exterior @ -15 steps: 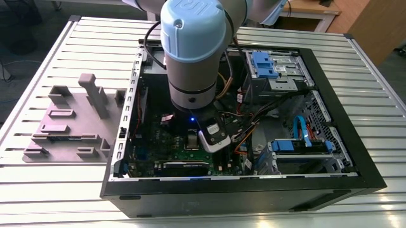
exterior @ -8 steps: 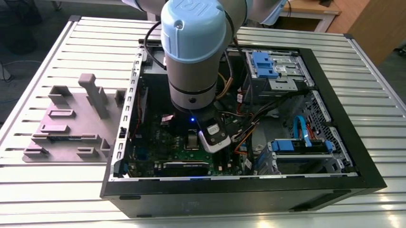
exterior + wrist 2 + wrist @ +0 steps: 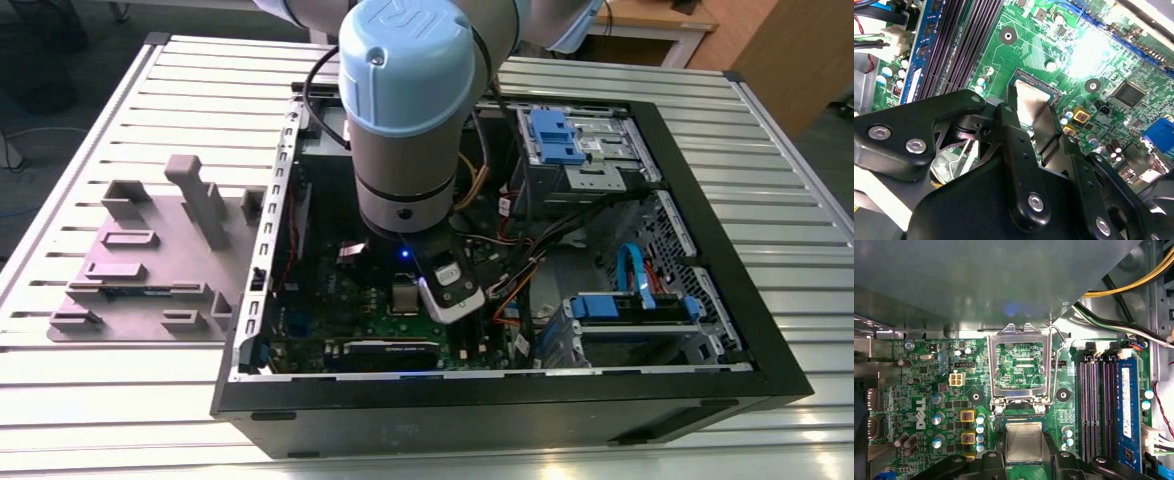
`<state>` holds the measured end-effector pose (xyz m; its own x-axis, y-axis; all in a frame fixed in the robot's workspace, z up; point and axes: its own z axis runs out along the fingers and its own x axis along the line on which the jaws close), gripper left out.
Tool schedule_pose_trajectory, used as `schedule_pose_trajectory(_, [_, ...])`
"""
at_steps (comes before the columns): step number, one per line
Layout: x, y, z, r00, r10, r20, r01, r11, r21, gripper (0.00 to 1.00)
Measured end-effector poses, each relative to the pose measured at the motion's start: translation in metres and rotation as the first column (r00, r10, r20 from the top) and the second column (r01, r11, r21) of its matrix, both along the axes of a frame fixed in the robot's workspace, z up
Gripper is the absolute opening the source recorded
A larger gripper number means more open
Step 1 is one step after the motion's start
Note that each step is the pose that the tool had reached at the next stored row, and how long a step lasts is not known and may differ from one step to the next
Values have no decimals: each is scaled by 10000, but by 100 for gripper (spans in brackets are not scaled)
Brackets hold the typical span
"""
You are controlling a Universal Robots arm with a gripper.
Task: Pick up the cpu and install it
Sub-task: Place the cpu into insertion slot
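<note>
The cpu (image 3: pixel 1024 441) is a small silvery square chip, seen in both wrist views (image 3: pixel 1030 101). It sits low over the socket on the green motherboard (image 3: pixel 929 405). My gripper (image 3: pixel 1024 447) reaches down into the open computer case (image 3: pixel 721 250), and its black fingers (image 3: pixel 999 450) press against two opposite edges of the chip. The fingers look shut on it. The socket's metal load frame (image 3: pixel 1019 365) stands flipped open just beyond the chip. In the exterior view the arm's wrist hides most of the gripper (image 3: pixel 424 300).
Dark memory slots (image 3: pixel 1096 405) and a blue memory stick (image 3: pixel 1126 405) run beside the socket. Yellow and black cables (image 3: pixel 1126 285) hang near the case wall. Drive bays with blue clips (image 3: pixel 574 140) fill the case's far side. A grey fixture tray (image 3: pixel 147 260) lies on the table.
</note>
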<state>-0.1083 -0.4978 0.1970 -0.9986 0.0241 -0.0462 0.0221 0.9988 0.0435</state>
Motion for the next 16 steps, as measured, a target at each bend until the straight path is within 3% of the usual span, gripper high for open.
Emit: schedule_pose_trajectory(16, [0, 0, -39, 10000, 8, -1, -8, 10000, -10, 41])
